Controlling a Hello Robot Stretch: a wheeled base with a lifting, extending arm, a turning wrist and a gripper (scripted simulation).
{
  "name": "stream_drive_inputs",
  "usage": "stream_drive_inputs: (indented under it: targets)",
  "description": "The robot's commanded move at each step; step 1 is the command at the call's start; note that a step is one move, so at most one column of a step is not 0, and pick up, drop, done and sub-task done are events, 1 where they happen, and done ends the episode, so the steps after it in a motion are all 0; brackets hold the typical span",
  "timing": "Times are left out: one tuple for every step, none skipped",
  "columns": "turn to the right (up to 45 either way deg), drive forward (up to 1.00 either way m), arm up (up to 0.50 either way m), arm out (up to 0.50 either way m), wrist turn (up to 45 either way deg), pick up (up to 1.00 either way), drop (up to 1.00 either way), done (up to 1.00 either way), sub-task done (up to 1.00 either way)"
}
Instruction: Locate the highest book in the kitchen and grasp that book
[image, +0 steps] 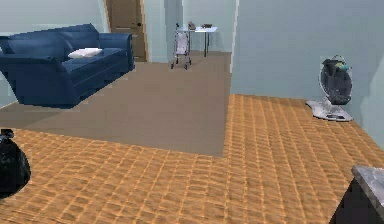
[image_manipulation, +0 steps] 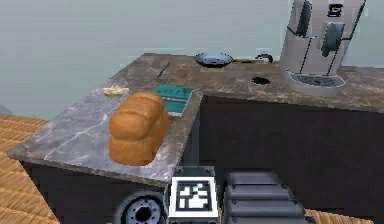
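In the arm side view, an L-shaped counter (image_manipulation: 75, 130) with a mottled grey stone top over dark fronts runs from the lower left of the frame up to the right. A large brown loaf of bread (image_manipulation: 137, 127) lies on the near leg of the top, left of centre. Just beyond the loaf, toward the frame's centre, a flat teal book (image_manipulation: 175, 97) lies on the same top, close to its right edge and near the inner corner. A small pale thing (image_manipulation: 118, 91) sits to the left of the book, too small to name. Farther up, a dark frying pan (image_manipulation: 212, 59) rests near the far wall. A tall silver and black coffee machine (image_manipulation: 320, 40) stands in the upper right, with a small dark round thing (image_manipulation: 260, 80) on the top to its left.

At the bottom edge, a white marker square (image_manipulation: 193, 195) stands between dark arm parts, and the gripper (image_manipulation: 140, 212) shows as a rounded dark body to its left. The fingers cannot be made out, so I cannot tell whether they hold anything.

In the forward view, a blue sofa (image: 60, 65) with a white cushion (image: 85, 52) fills the upper left beside a grey-brown rug (image: 150, 105). A black bag (image: 10, 165) sits at the lower left on the orange wooden floor (image: 270, 150).
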Motion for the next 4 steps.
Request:
stream_drive_inputs:
  targets:
    - [0.0, 0.00, 0.00, 0.46, 0.0, 0.00, 0.00, 0.00, 0.00]
    - [0.0, 0.00, 0.00, 0.00, 45.0, 0.00, 0.00, 0.00, 0.00]
    - [0.0, 0.00, 0.00, 0.00, 45.0, 0.00, 0.00, 0.00, 0.00]
    - [0.0, 0.00, 0.00, 0.00, 45.0, 0.00, 0.00, 0.00, 0.00]
